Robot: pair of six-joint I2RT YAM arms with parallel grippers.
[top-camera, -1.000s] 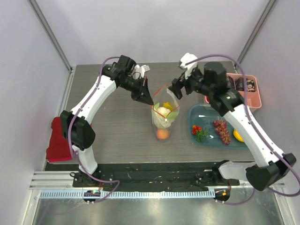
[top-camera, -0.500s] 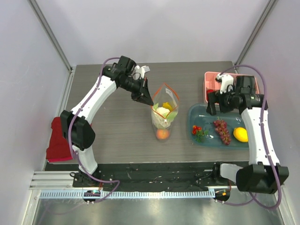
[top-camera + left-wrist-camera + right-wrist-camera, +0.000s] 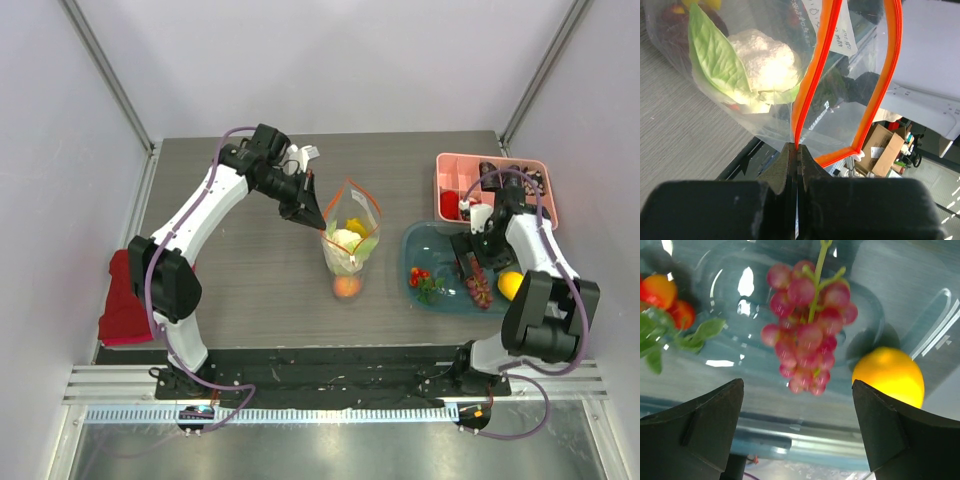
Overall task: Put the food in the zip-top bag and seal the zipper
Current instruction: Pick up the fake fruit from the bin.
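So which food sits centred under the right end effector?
The grapes, midway between its open fingers; lemon and strawberries lie off to either side.

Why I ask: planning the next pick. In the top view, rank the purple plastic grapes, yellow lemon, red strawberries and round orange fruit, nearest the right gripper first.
1. Purple plastic grapes, just below the right gripper.
2. Yellow lemon, on its right, and red strawberries, on its left: too close to call.
3. Round orange fruit, far left.
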